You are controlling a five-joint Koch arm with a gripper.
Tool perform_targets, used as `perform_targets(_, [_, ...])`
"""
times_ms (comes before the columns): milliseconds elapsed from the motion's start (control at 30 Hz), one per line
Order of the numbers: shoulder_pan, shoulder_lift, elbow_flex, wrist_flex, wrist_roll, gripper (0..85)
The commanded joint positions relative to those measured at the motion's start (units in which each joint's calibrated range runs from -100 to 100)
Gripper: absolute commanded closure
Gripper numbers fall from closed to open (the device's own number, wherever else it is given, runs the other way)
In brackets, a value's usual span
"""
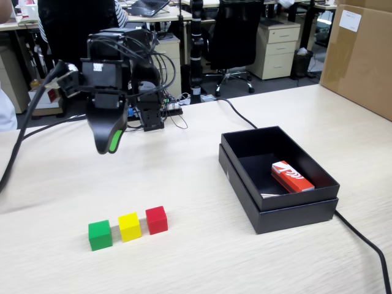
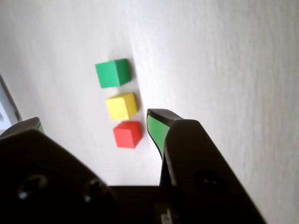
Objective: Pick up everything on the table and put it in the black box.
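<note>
Pale beige wood grain covers the table [image 1: 202,257] in the fixed view, where a green cube [image 1: 100,235], a yellow cube [image 1: 129,226] and a red cube [image 1: 156,220] sit in a close row near the front edge. The gripper [image 1: 109,147] hangs in the air above and behind them, holding nothing. Well to the right lies the black box [image 1: 294,214], with a red-and-white packet [image 1: 292,177] inside it; a brown carton [image 1: 361,55] stands at the far right, and a black cable [image 1: 367,245] trails past the box.

From the wrist view, the gripper [image 2: 93,122] shows its jaws spread wide, green-lined tips at either side, with the green cube [image 2: 112,73], yellow cube [image 2: 121,106] and red cube [image 2: 127,134] lined up on the table [image 2: 224,60] below, untouched
</note>
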State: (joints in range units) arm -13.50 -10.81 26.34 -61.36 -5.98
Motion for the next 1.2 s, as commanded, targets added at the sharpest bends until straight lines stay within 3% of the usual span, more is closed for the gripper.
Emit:
perform_targets(0, [-1.1, 7.8, 11.2, -0.1, -1.7, 41.1])
perform_targets(433, [-0.6, 34.6, 26.9, -0.1, -6.3, 40.8])
perform_targets(1167, [0.0, 50.3, 35.5, 0.4, -6.6, 40.8])
